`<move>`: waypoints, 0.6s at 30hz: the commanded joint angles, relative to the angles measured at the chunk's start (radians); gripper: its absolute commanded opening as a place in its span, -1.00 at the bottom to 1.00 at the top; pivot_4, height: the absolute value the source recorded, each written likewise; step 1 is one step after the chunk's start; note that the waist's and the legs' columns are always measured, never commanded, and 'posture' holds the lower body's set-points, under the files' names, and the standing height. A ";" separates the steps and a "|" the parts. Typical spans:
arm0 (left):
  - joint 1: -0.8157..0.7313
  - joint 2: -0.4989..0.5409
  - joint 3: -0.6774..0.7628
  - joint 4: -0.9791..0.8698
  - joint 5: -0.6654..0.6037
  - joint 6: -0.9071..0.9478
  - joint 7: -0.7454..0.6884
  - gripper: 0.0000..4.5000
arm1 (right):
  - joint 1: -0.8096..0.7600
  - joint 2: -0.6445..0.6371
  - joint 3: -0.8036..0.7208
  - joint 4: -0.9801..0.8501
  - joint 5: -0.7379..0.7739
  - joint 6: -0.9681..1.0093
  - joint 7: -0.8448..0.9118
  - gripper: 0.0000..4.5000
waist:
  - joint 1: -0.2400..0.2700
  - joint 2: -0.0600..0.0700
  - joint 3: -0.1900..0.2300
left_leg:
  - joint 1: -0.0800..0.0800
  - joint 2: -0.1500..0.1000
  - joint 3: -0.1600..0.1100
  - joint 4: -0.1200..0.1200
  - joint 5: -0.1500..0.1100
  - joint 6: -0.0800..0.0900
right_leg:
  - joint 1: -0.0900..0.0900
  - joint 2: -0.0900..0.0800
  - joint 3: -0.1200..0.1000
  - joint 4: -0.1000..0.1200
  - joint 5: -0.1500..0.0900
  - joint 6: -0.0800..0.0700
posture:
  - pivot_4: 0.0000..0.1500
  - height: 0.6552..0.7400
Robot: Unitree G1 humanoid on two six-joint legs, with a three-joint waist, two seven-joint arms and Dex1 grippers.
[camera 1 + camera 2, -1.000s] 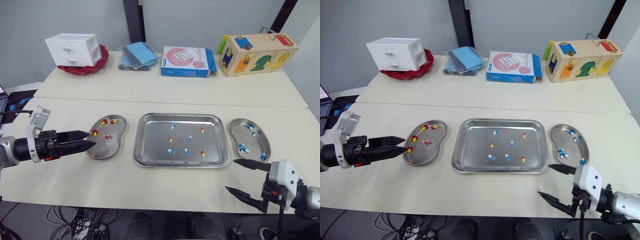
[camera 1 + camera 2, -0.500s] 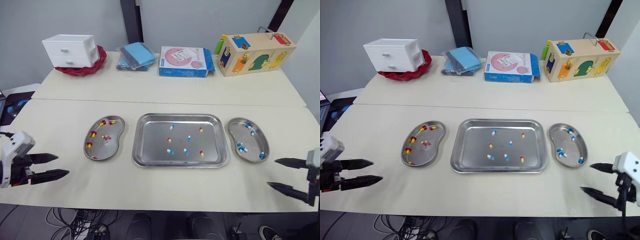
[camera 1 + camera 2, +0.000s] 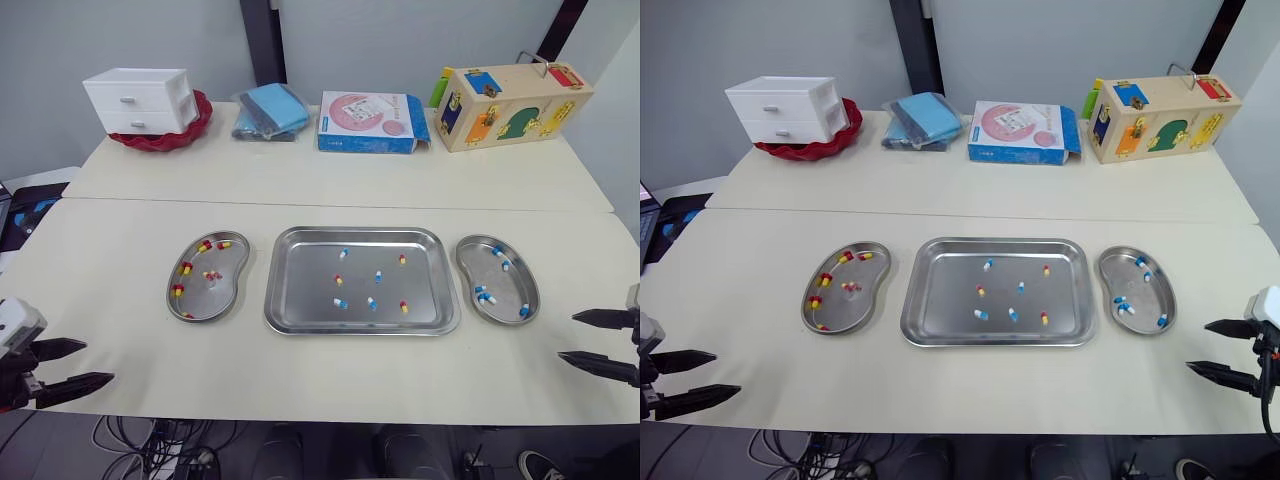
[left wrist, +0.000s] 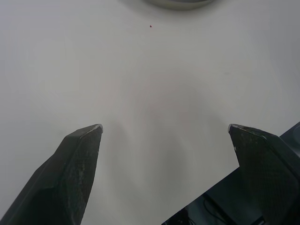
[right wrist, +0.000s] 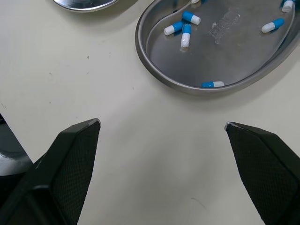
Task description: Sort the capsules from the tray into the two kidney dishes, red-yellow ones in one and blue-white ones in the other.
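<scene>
A steel tray (image 3: 290,300) in the middle of the table holds several capsules, both red-yellow (image 3: 404,307) and blue-white (image 3: 341,302). To its left a kidney dish (image 3: 225,290) holds red-yellow capsules (image 3: 186,267). To its right a second kidney dish (image 5: 248,51) holds blue-white capsules (image 5: 185,34). My left gripper (image 3: 72,364) hangs open over the table's front left edge, with nothing between its fingers. My right gripper (image 3: 592,340) hangs open by the front right edge, just short of the right dish, also holding nothing.
Along the far side stand a white drawer unit (image 3: 141,99) on a red dish, a folded blue cloth (image 3: 270,110), a blue-pink box (image 3: 374,122) and a wooden activity box (image 3: 510,105). Bare table lies between the dishes and the front edge.
Both grippers have drawn back, the left from the left dish to the front left edge, the right toward the front right edge. The camera has shifted a little.
</scene>
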 commanded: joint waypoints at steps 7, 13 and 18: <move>-0.029 -0.072 0.021 -0.127 -0.071 -0.087 -0.015 0.99 | -0.033 -0.002 -0.014 0.037 -0.030 -0.040 0.025 1.00 | -0.002 0.000 0.000 | 0.000 0.000 0.000 0.000 0.000 0.000 | 0.000 0.000 0.000 0.000 0.000 0.000 | 1.00 1.00; 0.020 -0.132 -0.015 -0.274 -0.124 -0.133 -0.062 0.99 | -0.011 0.002 -0.034 -0.003 -0.022 -0.019 0.028 1.00 | -0.003 0.000 0.000 | 0.000 0.000 0.000 0.000 0.000 0.000 | 0.000 0.000 0.000 0.000 0.000 0.000 | 1.00 1.00; 0.020 -0.191 -0.037 -0.365 -0.169 -0.169 -0.050 0.99 | 0.017 0.034 -0.059 -0.084 -0.001 0.012 0.008 1.00 | -0.003 0.000 0.000 | 0.000 0.000 0.000 0.000 0.000 0.000 | 0.001 0.000 0.000 0.000 0.000 0.000 | 1.00 1.00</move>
